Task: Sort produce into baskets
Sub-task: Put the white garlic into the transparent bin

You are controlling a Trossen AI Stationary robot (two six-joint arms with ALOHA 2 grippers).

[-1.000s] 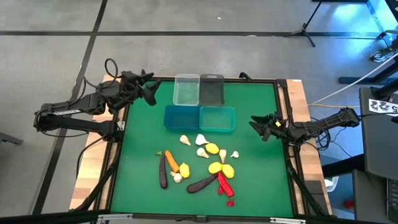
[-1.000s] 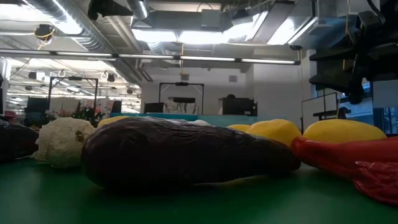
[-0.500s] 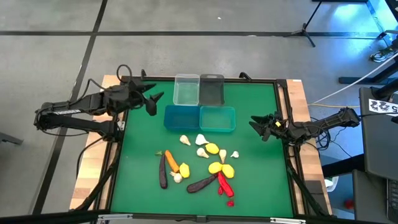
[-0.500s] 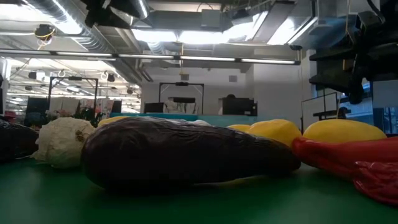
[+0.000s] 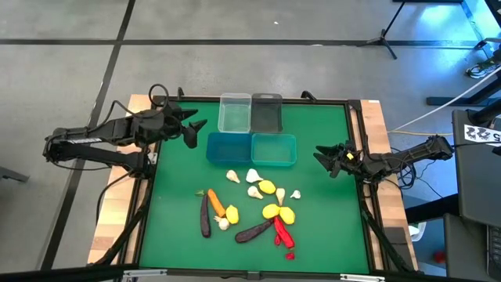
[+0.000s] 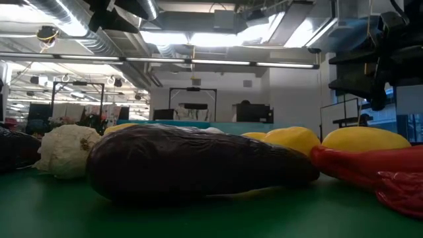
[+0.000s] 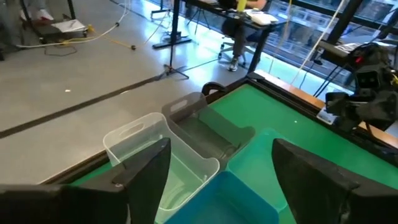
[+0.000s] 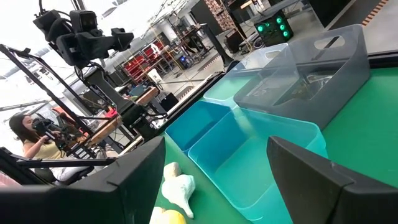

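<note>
The left gripper hangs wide open and empty beside the clear bin, near the table's left edge, probably on its way toward the produce, which all lies loose on the green mat below the four bins: garlic bulbs, lemons, a carrot, two eggplants and red chili peppers, none sorted yet. The right gripper waits near the right edge beside the teal bin, fingers spread with nothing between them. From table height an eggplant blocks the middle of the view, so only the rims of the blue and teal bins show there.
</note>
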